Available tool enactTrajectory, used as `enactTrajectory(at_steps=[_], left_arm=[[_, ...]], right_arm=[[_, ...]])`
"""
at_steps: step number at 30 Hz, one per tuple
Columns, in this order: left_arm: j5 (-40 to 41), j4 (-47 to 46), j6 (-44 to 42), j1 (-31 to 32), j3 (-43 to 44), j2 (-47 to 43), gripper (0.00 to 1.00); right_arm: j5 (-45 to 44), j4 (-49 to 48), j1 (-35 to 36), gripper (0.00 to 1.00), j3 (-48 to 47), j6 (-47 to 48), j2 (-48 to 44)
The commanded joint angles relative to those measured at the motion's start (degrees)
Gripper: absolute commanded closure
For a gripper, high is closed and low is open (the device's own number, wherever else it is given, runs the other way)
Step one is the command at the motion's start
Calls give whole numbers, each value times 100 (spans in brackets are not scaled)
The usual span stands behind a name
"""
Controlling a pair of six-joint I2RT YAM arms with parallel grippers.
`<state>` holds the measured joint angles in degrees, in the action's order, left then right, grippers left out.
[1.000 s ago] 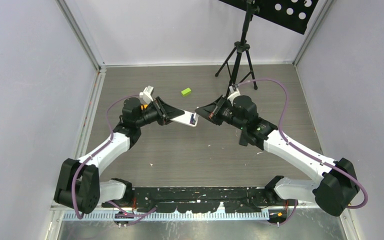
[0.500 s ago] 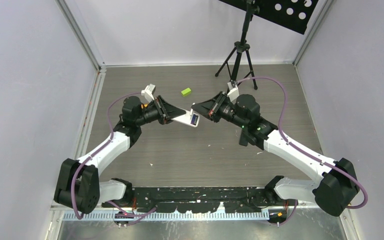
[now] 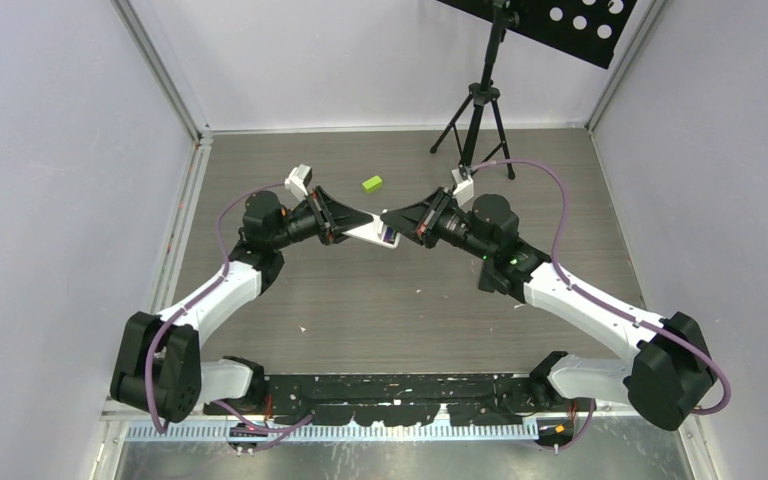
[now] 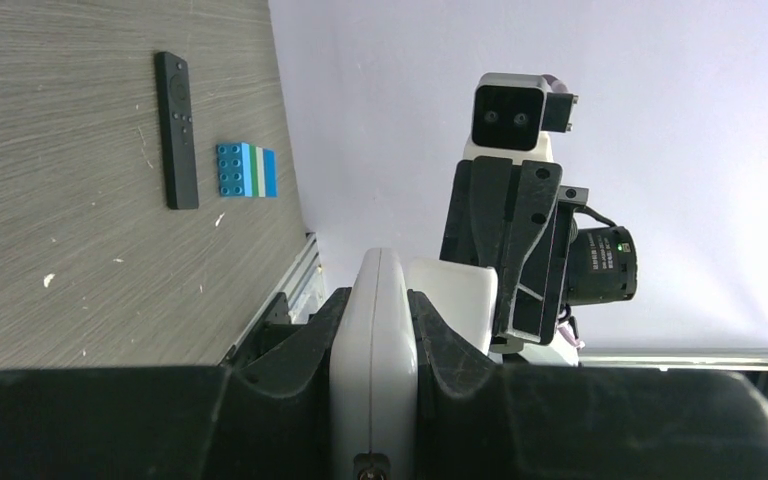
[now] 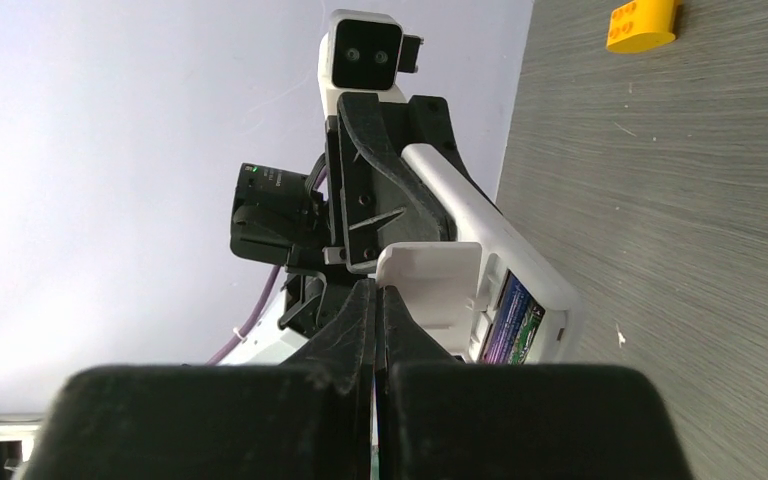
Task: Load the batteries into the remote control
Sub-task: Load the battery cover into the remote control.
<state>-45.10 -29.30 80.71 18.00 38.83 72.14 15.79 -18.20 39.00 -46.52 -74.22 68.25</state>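
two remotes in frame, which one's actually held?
The white remote, clamped edge-on in the left claw above the table. The black remote lies flat on the table, untouched, beside a blue block stack.

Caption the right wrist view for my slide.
Left gripper holds the white remote, a battery showing in its open bay, shut right gripper close by.

Green block [image 3: 372, 183] near tripod [image 3: 475, 110]; blue brick stack [image 4: 247, 170].
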Motion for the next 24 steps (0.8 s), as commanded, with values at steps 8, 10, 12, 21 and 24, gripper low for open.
enactTrajectory(at_steps=[8,10,12,21,24], left_arm=[[-74,-802,303,13,140,2,100],[-60,-898,406,11,142,14,100],[-75,-1029,535,11,136,26,100],[-113,-1412,928,11,116,46,100],[-113,-1451,976,11,110,38,100]], right_arm=[[74,-524,45,100,146,-193,57],[73,-536,44,100,167,-222,57],[60,-536,39,100,198,-248,49],[-107,-406,37,99,404,-374,-127],[-167,-305,29,95,452,-366,-220]])
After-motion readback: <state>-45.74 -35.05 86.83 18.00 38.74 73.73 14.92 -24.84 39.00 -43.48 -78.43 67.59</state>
